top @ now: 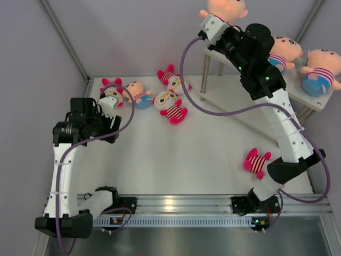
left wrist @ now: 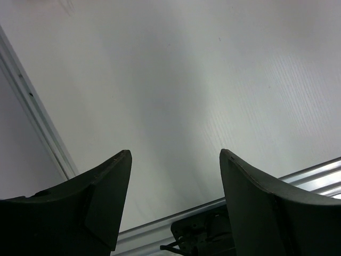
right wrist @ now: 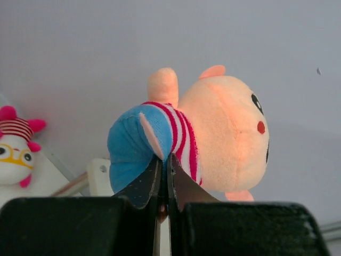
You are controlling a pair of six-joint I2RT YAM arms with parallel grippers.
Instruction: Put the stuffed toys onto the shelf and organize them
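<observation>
My right gripper (top: 216, 20) is shut on a peach boy doll (top: 226, 6), pinching its striped shirt and blue shorts (right wrist: 165, 157), and holds it up over the left end of the shelf (top: 296, 81). Two more peach boys (top: 285, 50) (top: 321, 69) lie on the top tier. On the table lie a peach boy (top: 139, 95) and pink dolls at the back left (top: 111, 89), the back middle (top: 170, 77), beside it (top: 170, 105), and one face down near my right arm (top: 257, 161). My left gripper (top: 108, 128) (left wrist: 176, 160) is open and empty over the left of the table.
The shelf's lower tier (top: 234, 101) shows under the top board. Grey walls close in the back and sides. A metal rail (top: 176, 205) runs along the near edge. A shelf corner (right wrist: 99, 175) and a pink doll (right wrist: 13, 146) show in the right wrist view.
</observation>
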